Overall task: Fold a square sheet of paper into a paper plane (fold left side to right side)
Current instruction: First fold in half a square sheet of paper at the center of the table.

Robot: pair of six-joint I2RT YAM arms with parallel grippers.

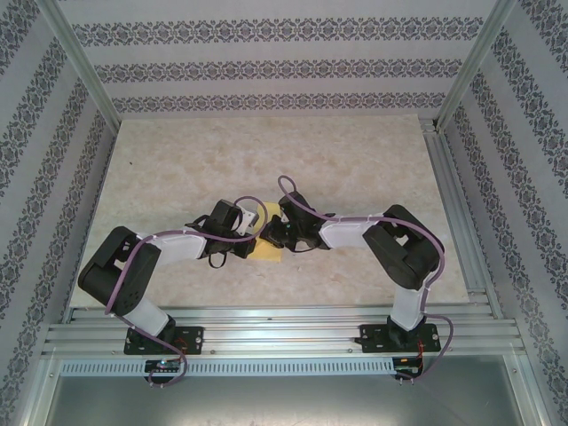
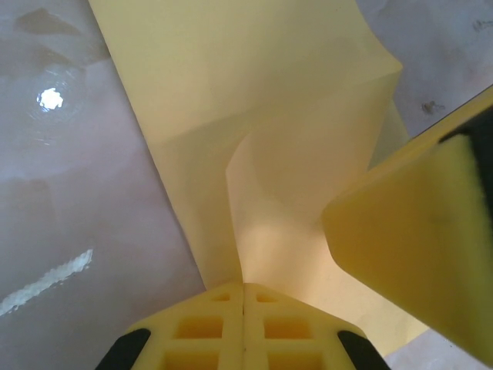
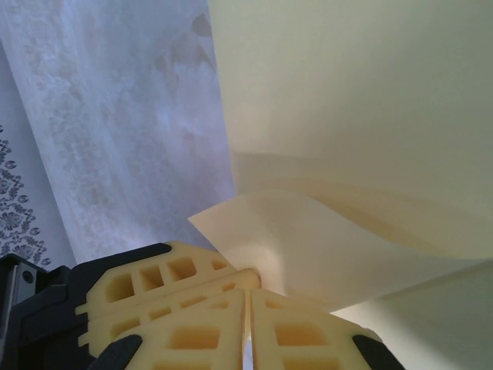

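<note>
The square sheet of paper (image 1: 265,255) is mustard yellow and lies at the table's middle, mostly hidden under both wrists. My left gripper (image 2: 244,287) is shut on the sheet's near edge. From that pinch the paper (image 2: 262,116) rises and curls, with a soft fold line running up it. My right gripper (image 3: 252,284) is slightly open at a corner flap of the paper (image 3: 347,116), which bends upward. The two grippers meet tip to tip, left gripper (image 1: 251,234) beside right gripper (image 1: 272,232). A right finger (image 2: 420,254) shows at the right of the left wrist view.
The pale marbled table top (image 1: 355,169) stretches around the grippers, with patterned walls (image 1: 266,67) behind and at both sides. A metal rail (image 1: 284,333) runs along the near edge where the arm bases sit. The left fingers (image 3: 146,289) show in the right wrist view.
</note>
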